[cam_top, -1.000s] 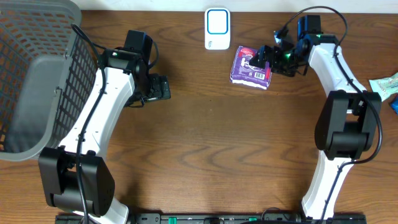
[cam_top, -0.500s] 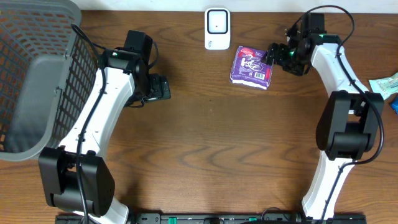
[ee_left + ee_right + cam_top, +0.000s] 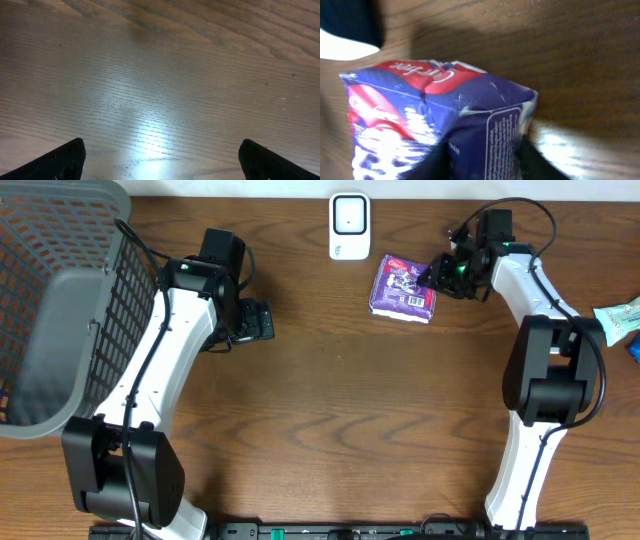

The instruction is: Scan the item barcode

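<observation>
The right claw (image 3: pixel 438 273) has narrowed over the last second from wide open to a pinch; in its wrist view the two dark fingers (image 3: pixel 434 161) sit against either side of the purple packet (image 3: pixel 403 287), so it looks to be gripping the packet's near end, though how firm the hold is I cannot tell. In the overhead view the claw has also shifted a little along the packet's right edge, pulling back and then coming in again at the upper right corner. The packet itself has not moved; it lies flat on the desk (image 3: pixel 330 400) in the upper middle of the frame, just below and to the right of the white scanner (image 3: pixel 347 225), with a pale label patch showing near its lower edge.

The left claw (image 3: pixel 255 321) is wide open over bare wood at the left of centre, holding nothing, beside the grey basket (image 3: pixel 60 310) in the upper left.

Judging from this, the pick-up is just being made; lifting the packet and turning its barcode towards the scanner is not yet done.
</observation>
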You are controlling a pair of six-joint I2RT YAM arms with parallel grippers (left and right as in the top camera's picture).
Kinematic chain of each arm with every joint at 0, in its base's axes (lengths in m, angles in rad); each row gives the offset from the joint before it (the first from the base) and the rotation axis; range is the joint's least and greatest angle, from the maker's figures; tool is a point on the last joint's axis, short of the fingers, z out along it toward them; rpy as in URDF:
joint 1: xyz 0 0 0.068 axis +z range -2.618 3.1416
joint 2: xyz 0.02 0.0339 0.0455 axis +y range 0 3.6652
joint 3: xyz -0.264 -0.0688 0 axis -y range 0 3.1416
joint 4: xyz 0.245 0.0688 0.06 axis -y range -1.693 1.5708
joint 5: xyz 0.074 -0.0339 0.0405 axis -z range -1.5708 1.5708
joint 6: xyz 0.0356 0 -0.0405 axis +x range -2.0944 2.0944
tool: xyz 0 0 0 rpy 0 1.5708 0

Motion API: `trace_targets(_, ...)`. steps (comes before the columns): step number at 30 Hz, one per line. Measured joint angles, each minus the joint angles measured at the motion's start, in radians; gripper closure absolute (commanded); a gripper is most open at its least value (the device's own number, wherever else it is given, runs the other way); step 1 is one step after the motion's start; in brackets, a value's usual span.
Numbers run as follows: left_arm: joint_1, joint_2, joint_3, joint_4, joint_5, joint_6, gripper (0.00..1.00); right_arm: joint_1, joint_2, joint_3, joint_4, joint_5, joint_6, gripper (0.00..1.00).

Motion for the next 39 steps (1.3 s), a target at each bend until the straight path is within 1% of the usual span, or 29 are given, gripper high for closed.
trace_targets(2, 0.000, 0.000, 0.000, 0.000, 0.000, 0.000, 0.02, -0.002, 0.000, 0.002, -0.006, -0.015, 0.000, 0.97)
trace_targets(3, 0.000, 0.000, 0.000, 0.000, 0.000, 0.000, 0.02, -0.003, 0.000, 0.003, -0.014, -0.026, -0.006, 0.99)
trace_targets(8, 0.000, 0.000, 0.000, 0.000, 0.000, 0.000, 0.02, -0.002, -0.009, 0.006, -0.068, -0.051, -0.019, 0.99)
trace_targets(10, 0.000, 0.000, 0.000, 0.000, 0.000, 0.000, 0.02, -0.002, -0.022, 0.005, -0.098, -0.030, -0.024, 0.99)
trace_targets(12, 0.000, 0.000, 0.000, 0.000, 0.000, 0.000, 0.02, 0.001, -0.049, 0.001, -0.129, 0.035, -0.028, 0.99)
trace_targets(16, 0.000, 0.000, 0.000, 0.000, 0.000, 0.000, 0.02, 0.023, -0.156, -0.008, -0.186, 0.275, -0.032, 0.99)
trace_targets(21, 0.000, 0.000, 0.000, 0.000, 0.000, 0.000, 0.02, 0.111, -0.318, -0.006, -0.257, 0.697, -0.034, 0.99)
trace_targets(24, 0.000, 0.000, 0.000, 0.000, 0.000, 0.000, 0.02, 0.180, -0.343, -0.002, -0.312, 0.938, -0.021, 0.99)
trace_targets(27, 0.000, 0.000, 0.000, 0.000, 0.000, 0.000, 0.02, 0.241, -0.315, -0.002, -0.352, 1.136, 0.002, 0.99)
trace_targets(31, 0.000, 0.000, 0.000, 0.000, 0.000, 0.000, 0.02, 0.292, -0.246, -0.002, -0.364, 1.279, 0.017, 0.99)
trace_targets(37, 0.000, 0.000, 0.000, 0.000, 0.000, 0.000, 0.02, 0.350, -0.107, -0.002, -0.387, 1.341, 0.023, 0.99)
trace_targets(38, 0.000, 0.000, 0.000, 0.000, 0.000, 0.000, 0.02, 0.365, -0.089, -0.002, -0.385, 1.349, 0.024, 0.97)
trace_targets(39, 0.000, 0.000, 0.000, 0.000, 0.000, 0.000, 0.02, 0.381, -0.082, -0.002, -0.384, 1.355, 0.024, 0.94)
